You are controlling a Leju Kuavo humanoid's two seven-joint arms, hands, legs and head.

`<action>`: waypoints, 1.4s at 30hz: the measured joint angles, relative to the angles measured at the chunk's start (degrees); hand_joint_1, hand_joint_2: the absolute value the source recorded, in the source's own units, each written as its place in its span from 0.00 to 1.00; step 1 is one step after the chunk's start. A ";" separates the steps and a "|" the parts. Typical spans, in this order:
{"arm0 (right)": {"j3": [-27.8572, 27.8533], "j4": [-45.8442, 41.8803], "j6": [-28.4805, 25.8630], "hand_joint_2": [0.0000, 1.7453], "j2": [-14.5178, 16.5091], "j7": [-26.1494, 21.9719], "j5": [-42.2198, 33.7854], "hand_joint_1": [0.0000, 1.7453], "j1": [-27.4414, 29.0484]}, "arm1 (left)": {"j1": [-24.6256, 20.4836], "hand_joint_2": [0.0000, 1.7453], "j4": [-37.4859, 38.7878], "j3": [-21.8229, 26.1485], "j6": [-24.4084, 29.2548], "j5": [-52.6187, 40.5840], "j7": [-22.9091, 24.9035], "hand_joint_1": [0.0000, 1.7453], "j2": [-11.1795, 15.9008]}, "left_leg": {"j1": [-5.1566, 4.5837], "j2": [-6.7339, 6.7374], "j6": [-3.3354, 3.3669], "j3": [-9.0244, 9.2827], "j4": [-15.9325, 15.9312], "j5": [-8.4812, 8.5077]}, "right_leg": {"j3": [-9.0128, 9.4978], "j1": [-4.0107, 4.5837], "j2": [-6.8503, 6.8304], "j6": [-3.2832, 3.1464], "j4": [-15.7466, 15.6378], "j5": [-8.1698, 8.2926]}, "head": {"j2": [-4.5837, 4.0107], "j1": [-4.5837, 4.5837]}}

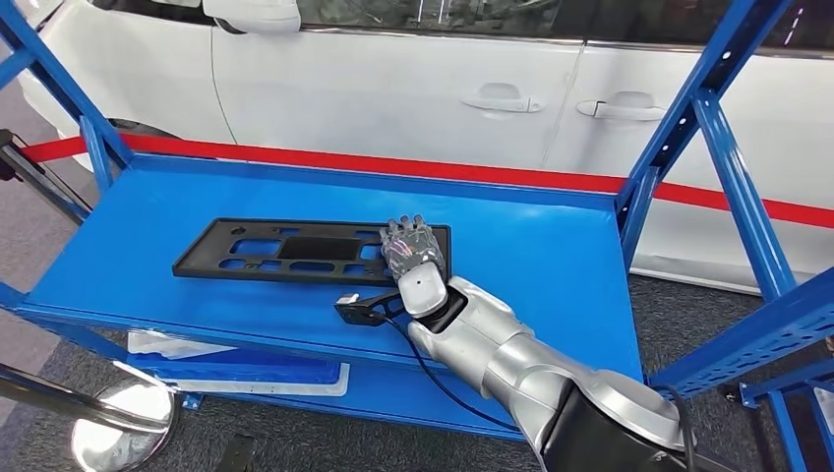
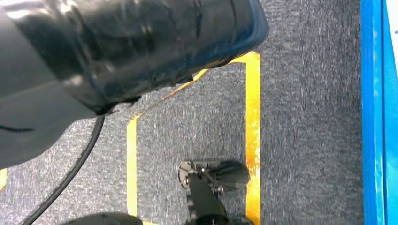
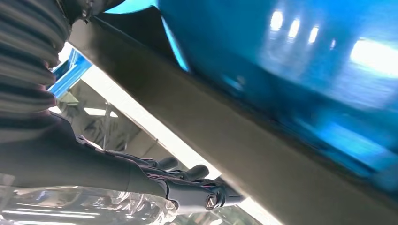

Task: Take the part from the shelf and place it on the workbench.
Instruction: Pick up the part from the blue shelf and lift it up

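The part is a flat black plastic plate with several cut-outs, lying on the blue shelf left of centre. My right hand is stretched out over the plate's right end with its fingers straight. In the right wrist view the plate's dark edge runs across the picture. The fingers lie beside it with a bright gap between, so nothing is held. A small black camera unit with a cable hangs at my right wrist.
Blue uprights stand at the shelf's right and at its left. Behind are a white car and a red barrier belt. A lower shelf holds a white sheet. A chrome stanchion base stands at lower left.
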 joint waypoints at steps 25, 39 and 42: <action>0.50 -0.24 -2.66 1.00 -0.86 -2.79 3.72 1.00 0.39 | -0.35 0.50 0.00 -0.11 -1.71 2.39 -11.10 0.00 -0.01 | -0.28 -0.05 1.65 0.95 -1.51 1.34 | -0.58 -0.21 -0.18 1.52 2.10 -0.77 | -0.01 0.37; 0.11 -3.05 -10.38 1.00 -1.12 -6.45 1.69 1.00 -0.10 | -0.08 1.00 0.01 -0.14 -5.33 4.05 -12.03 0.00 0.87 | -0.29 0.00 0.21 -1.73 4.35 -0.29 | -0.01 0.39 0.15 -0.77 0.48 -0.27 | -0.01 0.07; -0.75 -6.34 -14.09 1.00 -1.23 -6.96 -0.39 1.00 -1.85 | -0.09 1.00 0.03 -0.14 -2.97 5.31 -11.47 0.00 1.08 | -0.72 -0.09 0.92 0.66 -1.12 0.82 | -0.44 0.60 0.31 -0.17 0.54 -0.16 | -0.01 0.09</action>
